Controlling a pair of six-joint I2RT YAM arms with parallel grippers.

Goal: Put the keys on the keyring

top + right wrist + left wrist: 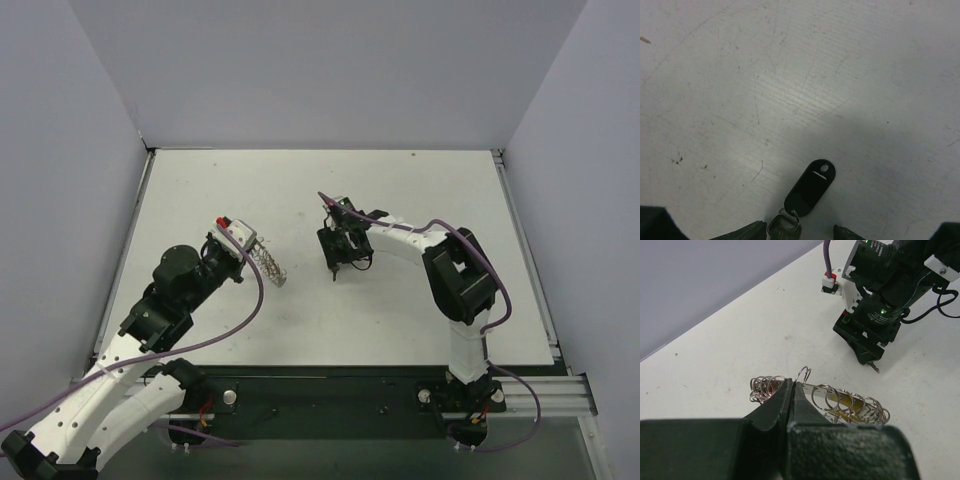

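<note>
Right gripper (800,233) fingers apart, straddling the key (784,228) on the table (790,75); its black tag (812,187) runs lengthwise away from them. Left gripper (791,388), clamped on the keyring (840,402), holds it off to the left.

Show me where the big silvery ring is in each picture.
Top external: left of centre, the keyring pinched by the left end effector.
Left wrist: the keyring at lower centre, in the same grip.
Right wrist: not in it.
Shared landmark: the white table.
</note>
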